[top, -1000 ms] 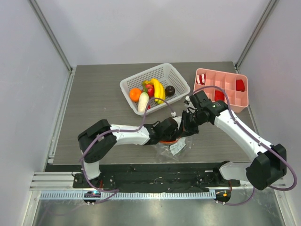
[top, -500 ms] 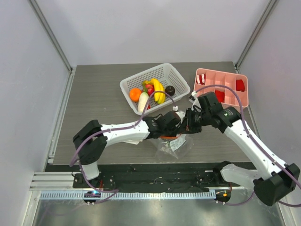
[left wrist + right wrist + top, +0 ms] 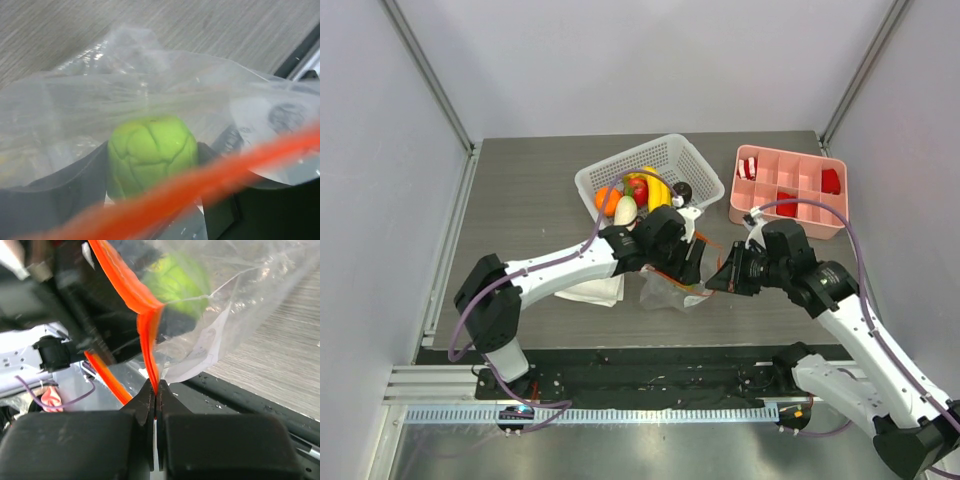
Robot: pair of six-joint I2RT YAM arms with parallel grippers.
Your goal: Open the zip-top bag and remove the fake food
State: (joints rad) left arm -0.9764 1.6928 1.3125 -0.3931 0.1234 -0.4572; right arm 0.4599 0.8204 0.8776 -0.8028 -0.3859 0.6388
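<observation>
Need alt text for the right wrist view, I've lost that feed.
The right gripper is shut on the bag's orange-red zip strip, pinching it between its fingertips. The clear bag spreads above it with a blurred green fruit inside, and the table shows at right.

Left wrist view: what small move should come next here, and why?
Probably the left tool should open and leave the green apple in the zip-top bag: the apple sits between its jaws inside the open mouth, while the right tool pinches the orange zip strip, holding it open.
</observation>
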